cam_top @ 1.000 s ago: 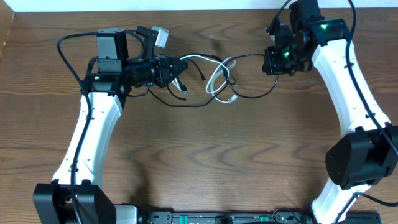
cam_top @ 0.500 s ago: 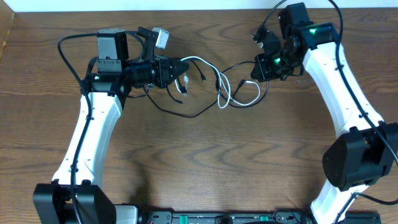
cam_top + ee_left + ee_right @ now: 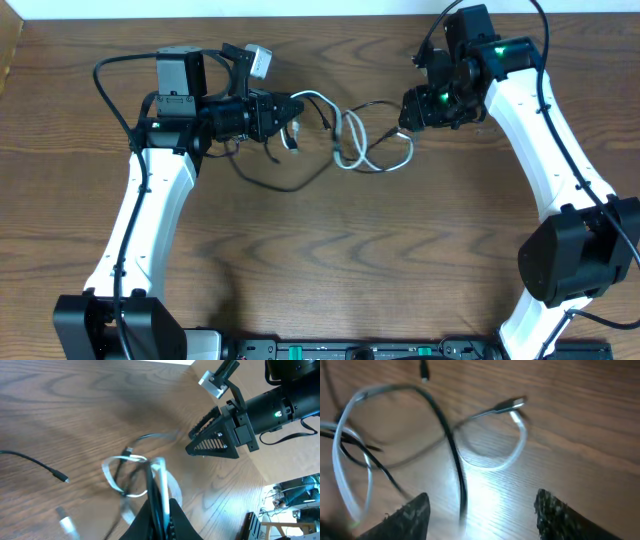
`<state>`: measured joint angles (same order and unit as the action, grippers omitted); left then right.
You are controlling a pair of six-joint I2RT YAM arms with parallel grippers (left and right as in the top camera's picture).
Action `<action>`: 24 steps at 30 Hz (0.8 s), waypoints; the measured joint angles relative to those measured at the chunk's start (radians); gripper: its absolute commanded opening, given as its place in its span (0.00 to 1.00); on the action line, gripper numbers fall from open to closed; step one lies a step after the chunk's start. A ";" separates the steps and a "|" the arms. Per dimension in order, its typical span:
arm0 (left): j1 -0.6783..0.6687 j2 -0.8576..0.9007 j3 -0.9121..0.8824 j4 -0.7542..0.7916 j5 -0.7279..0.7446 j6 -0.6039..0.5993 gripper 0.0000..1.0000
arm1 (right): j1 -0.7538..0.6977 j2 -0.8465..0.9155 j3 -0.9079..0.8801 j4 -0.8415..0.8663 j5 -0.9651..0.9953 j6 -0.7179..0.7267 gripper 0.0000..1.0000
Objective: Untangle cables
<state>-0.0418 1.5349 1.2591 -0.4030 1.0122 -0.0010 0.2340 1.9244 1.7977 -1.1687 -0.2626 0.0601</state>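
Note:
The black cable [image 3: 285, 187] and the white cable [image 3: 378, 168] hang crossed in loose loops above the wooden table between the arms. My left gripper [image 3: 292, 110] is shut on both cables; in the left wrist view the two cords run side by side out of its pinched fingers [image 3: 177, 522]. My right gripper [image 3: 408, 108] hovers at the right end of the tangle, open. In the right wrist view the black cable [image 3: 451, 455] passes loose between its spread fingers [image 3: 410, 515], touching neither. The white cable's plug [image 3: 512, 405] lies ahead of it.
A free black plug [image 3: 62, 479] and a white plug [image 3: 66, 524] lie on the table just beyond the left gripper's fingertips. The wall edge runs along the back of the table [image 3: 320, 300]. Thick arm cables arch over both arms.
My right gripper has opened and let go of the black cable after moving left toward the tangle. The cables have gone slack and gathered in the middle. The left arm has held still.

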 measured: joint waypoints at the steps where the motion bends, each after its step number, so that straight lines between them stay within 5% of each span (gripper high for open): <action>1: 0.000 0.000 0.000 0.007 0.000 -0.003 0.07 | 0.000 0.000 0.000 -0.006 0.028 0.020 0.70; 5: 0.000 0.000 0.000 0.082 0.026 -0.038 0.07 | -0.001 0.000 -0.002 0.027 0.116 0.080 0.77; 8: 0.000 0.000 0.000 0.121 0.041 -0.084 0.07 | 0.003 0.000 -0.002 0.117 -0.058 -0.008 0.84; 15: 0.000 0.000 0.000 0.240 0.069 -0.221 0.07 | 0.094 0.009 -0.002 0.168 -0.268 0.008 0.70; 20: -0.010 -0.002 0.000 0.220 0.121 -0.271 0.08 | 0.161 0.066 -0.002 0.263 -0.300 0.027 0.70; 24: -0.016 -0.003 0.000 0.266 0.141 -0.360 0.07 | 0.183 0.077 -0.002 0.290 -0.294 0.040 0.48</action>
<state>-0.0578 1.5314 1.2587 -0.1371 1.1534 -0.3607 0.4168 2.0018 1.7954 -0.8787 -0.5571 0.1001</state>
